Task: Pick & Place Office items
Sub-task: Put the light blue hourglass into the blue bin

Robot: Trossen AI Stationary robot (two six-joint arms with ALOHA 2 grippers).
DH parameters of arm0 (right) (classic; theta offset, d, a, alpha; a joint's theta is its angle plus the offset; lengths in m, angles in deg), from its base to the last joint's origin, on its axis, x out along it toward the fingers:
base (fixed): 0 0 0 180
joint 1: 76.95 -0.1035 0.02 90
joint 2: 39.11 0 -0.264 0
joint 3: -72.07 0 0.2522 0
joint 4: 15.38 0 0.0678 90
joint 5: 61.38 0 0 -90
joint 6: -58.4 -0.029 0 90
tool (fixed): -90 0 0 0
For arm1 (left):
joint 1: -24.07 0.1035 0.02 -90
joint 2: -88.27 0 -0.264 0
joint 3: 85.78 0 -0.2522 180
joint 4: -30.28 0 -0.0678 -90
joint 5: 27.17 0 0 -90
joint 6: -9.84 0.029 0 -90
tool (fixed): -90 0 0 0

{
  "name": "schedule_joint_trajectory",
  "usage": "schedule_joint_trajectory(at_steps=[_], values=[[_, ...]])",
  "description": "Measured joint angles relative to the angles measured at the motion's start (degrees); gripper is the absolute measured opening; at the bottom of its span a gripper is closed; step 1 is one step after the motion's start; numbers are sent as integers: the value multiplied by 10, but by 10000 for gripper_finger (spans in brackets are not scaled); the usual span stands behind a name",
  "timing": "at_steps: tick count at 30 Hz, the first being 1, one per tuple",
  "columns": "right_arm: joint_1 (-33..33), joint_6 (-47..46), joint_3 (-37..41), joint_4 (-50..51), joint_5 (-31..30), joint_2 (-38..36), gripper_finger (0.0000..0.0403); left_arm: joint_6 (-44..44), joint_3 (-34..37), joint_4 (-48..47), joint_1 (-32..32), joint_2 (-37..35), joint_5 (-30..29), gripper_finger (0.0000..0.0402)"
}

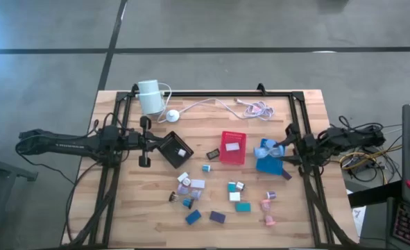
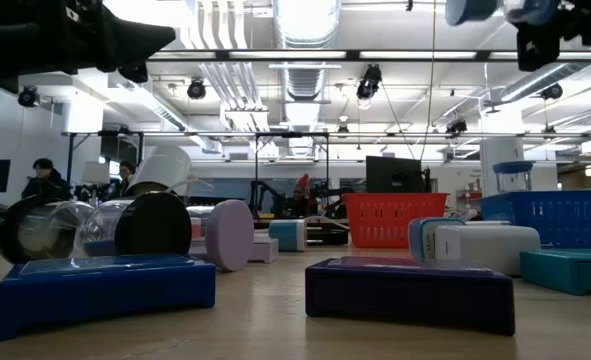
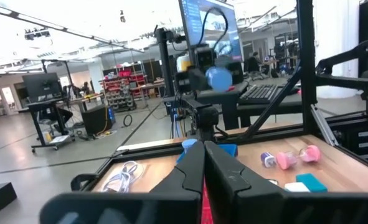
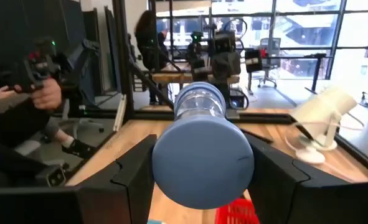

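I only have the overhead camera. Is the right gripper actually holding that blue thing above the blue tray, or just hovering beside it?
Observer: Holding it. The right wrist view shows the right gripper clamped on a clear plastic cylinder with a blue cap, one finger on each side.
Operator: Is it clear of the table?
Observer: Yes. In the low view the cylinder hangs near the top of the picture, well above the blue mesh tray.
Operator: Anything in the left gripper?
Observer: No. The left wrist view shows the left gripper shut, its fingers pressed together with nothing between them.
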Motion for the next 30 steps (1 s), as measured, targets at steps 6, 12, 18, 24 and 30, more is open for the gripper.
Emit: schedule_joint_trajectory(at_steps=[6,12,18,24,30], values=[[0,-18,47,-24,0,-41,193,0,0,0,0,0,0,14],[0,-21,73,-67,-2,-30,193,0,0,0,0,0,0,14],[0,-26,41,-56,-19,-13,193,0,0,0,0,0,0,14],[0,-44,-122,127,-96,91,193,0,0,0,0,0,0,12],[0,-148,-306,367,-153,267,193,0,0,0,0,0,0,12]])
